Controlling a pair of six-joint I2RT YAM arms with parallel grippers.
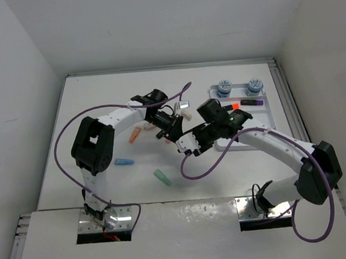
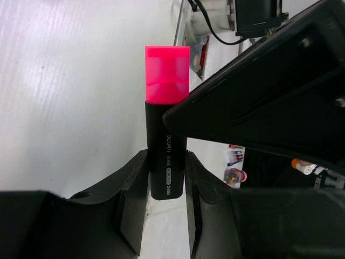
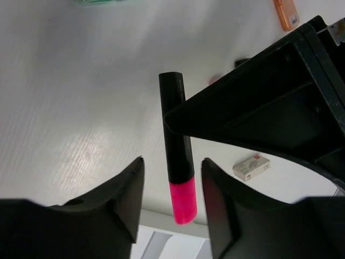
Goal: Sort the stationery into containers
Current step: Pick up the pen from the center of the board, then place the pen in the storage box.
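A black marker (image 2: 167,162) with a pink cap is clamped by its black end between the left fingers (image 2: 133,189), above the tabletop (image 1: 99,99). An orange stub (image 1: 134,134), a blue stub (image 1: 124,162) and a green stub (image 1: 162,178) lie apart there. The white tray (image 1: 269,119) holds two blue-white pots (image 1: 224,89) and two markers (image 1: 252,101).

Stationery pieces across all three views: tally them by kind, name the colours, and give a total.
Markers: 4 (pink marker, orange-ended marker, purple-ended marker, partly hidden black marker)
Pastel stubs: 5 (orange stub, blue stub, green stub, two pink stubs)
Round pots: 2 (left pot, right pot)
Beige block: 1
Total: 12 in view; more may be hidden.
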